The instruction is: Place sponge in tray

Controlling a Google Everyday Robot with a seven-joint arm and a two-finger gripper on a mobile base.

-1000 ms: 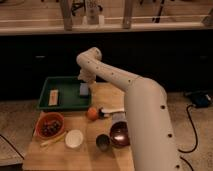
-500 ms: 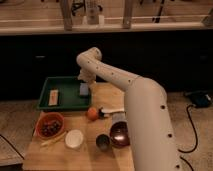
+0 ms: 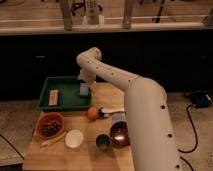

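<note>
The dark green tray point(image 3: 67, 104) with a raised rim lies at the back left of the wooden table. The pale blue-white sponge point(image 3: 84, 89) sits at the tray's right side, inside the rim. My gripper point(image 3: 85, 80) is directly above the sponge at the end of the white arm, which reaches in from the lower right. A flat tan piece point(image 3: 54, 97) lies in the tray's left part.
An orange bowl point(image 3: 49, 125) with dark contents stands front left, a white cup point(image 3: 74, 138) beside it. An orange ball point(image 3: 92, 113), a dark small cup point(image 3: 103, 142) and a dark red bowl point(image 3: 120, 134) sit mid-table. A dark counter runs behind.
</note>
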